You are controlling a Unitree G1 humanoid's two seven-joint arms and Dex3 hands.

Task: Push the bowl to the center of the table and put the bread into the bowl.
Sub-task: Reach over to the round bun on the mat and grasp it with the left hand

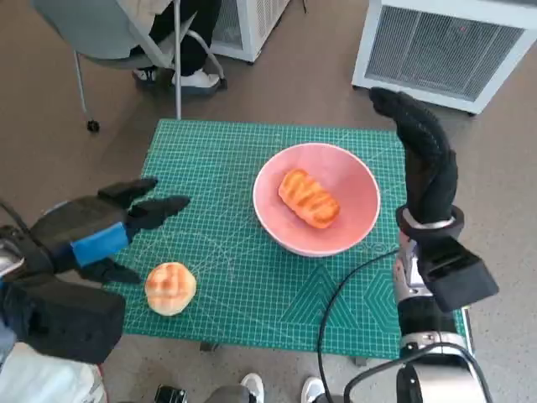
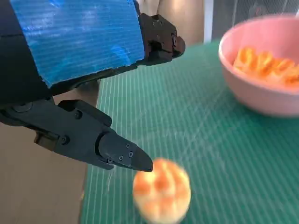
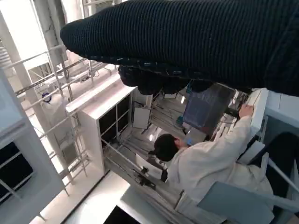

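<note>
A pink bowl (image 1: 357, 220) stands right of the middle of the green mat (image 1: 226, 151), with a long orange bread (image 1: 309, 198) lying inside it. A round bun (image 1: 170, 288) rests on the mat near its front left corner. My left hand (image 1: 92, 231) hovers just behind and left of the bun with fingers spread, holding nothing. In the left wrist view its black fingers (image 2: 117, 151) hang over the blurred bun (image 2: 162, 189), with the bowl (image 2: 261, 95) beyond. My right hand (image 1: 424, 155) is raised beside the bowl's right rim, stretched out and empty.
A chair (image 1: 109, 34) with a seated person's feet (image 1: 189, 77) stands beyond the table's far left corner. White slatted units (image 1: 445, 46) lie on the floor behind. A black cable (image 1: 336, 302) loops along my right forearm. A person in a white coat (image 3: 210, 163) shows in the right wrist view.
</note>
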